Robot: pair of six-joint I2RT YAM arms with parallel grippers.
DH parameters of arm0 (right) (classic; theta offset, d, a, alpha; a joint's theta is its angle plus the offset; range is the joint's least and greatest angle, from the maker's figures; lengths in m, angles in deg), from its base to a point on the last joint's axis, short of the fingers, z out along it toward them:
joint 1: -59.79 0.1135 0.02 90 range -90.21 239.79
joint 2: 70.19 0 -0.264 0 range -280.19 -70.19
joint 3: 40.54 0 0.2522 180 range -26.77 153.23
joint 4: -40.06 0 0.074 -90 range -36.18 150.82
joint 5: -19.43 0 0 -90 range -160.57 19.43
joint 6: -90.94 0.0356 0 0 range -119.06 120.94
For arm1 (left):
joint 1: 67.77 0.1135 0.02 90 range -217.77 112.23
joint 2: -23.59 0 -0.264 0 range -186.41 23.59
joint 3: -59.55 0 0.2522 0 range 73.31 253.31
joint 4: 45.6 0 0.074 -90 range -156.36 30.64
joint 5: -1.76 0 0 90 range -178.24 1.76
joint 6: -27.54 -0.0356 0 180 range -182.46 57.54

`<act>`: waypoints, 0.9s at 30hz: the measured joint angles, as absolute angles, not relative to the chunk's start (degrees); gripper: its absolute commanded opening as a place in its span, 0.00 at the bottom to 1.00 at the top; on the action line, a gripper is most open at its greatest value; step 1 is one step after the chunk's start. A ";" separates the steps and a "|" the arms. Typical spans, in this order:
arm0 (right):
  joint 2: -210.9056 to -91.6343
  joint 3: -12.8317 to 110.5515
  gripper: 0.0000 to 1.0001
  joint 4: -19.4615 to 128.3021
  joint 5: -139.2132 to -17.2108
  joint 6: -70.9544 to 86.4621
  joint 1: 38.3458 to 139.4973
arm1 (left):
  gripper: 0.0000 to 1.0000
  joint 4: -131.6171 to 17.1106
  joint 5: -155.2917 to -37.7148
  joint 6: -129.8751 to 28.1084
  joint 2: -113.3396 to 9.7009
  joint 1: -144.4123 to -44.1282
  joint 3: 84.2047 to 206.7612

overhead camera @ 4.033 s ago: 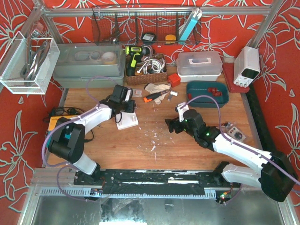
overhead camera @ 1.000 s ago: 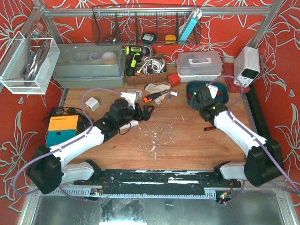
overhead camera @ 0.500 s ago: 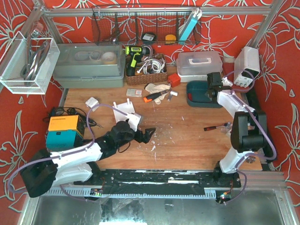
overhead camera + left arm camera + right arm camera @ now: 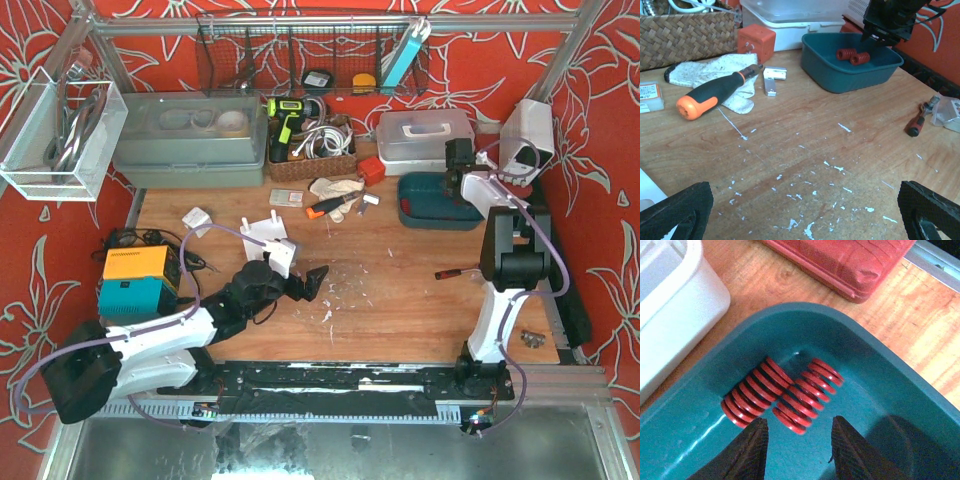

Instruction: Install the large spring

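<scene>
Two red coil springs lie side by side on the floor of the teal bin and look about the same size, so I cannot tell which is the large spring. My right gripper hangs inside the bin just short of them. Its fingers stand apart with nothing between them. From above, the right gripper is at the bin's back right. My left gripper is wide open and empty over bare wood mid-table, facing the bin and springs.
An orange-handled screwdriver lies on a white glove beside an orange cube. A small red screwdriver lies right of centre. A white lidded box stands behind the bin. White parts and an orange-teal device are at left.
The right arm has swung from mid-table back over the teal bin, and its jaws have narrowed. The left arm has drawn back toward the near middle of the table.
</scene>
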State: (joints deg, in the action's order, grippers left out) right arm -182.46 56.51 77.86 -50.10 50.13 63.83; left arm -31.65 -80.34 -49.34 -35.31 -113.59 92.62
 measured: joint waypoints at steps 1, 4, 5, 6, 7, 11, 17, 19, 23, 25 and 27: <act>-183.33 57.56 0.40 78.08 -50.10 50.37 63.74 | 1.00 -31.59 -80.32 -49.45 -35.35 -113.59 92.62; -184.99 59.48 0.43 78.91 -50.06 51.57 63.54 | 1.00 -31.28 -80.10 -49.67 -35.37 -113.59 92.62; -185.19 59.55 0.44 79.10 -50.06 52.10 63.50 | 1.00 -31.26 -79.93 -49.69 -35.35 -113.59 92.62; -185.34 59.53 0.44 79.47 -50.06 52.64 63.48 | 1.00 -31.26 -79.75 -49.71 -35.35 -113.59 92.62; -185.43 59.51 0.43 79.74 -50.04 53.01 63.41 | 1.00 -31.24 -79.62 -49.73 -35.33 -113.59 92.62; -186.02 59.51 0.43 80.20 -50.04 54.46 63.24 | 1.00 -31.00 -79.18 -49.73 -35.02 -113.59 92.54; -188.10 59.51 0.44 80.39 -50.06 55.64 63.04 | 1.00 -30.89 -78.61 -49.82 -34.61 -113.59 92.32; -188.97 59.53 0.44 80.20 -50.08 55.99 62.93 | 1.00 -30.89 -78.26 -49.84 -34.52 -113.59 92.32; -189.60 59.94 0.46 79.19 -50.36 56.66 62.76 | 1.00 -30.89 -77.83 -49.88 -34.43 -113.59 92.23; -190.17 60.51 0.47 78.80 -50.71 57.06 62.56 | 1.00 -30.89 -77.61 -49.93 -34.43 -113.59 92.23; -190.89 60.84 0.49 78.38 -51.48 57.14 62.28 | 1.00 -30.93 -77.35 -50.10 -33.97 -113.59 92.08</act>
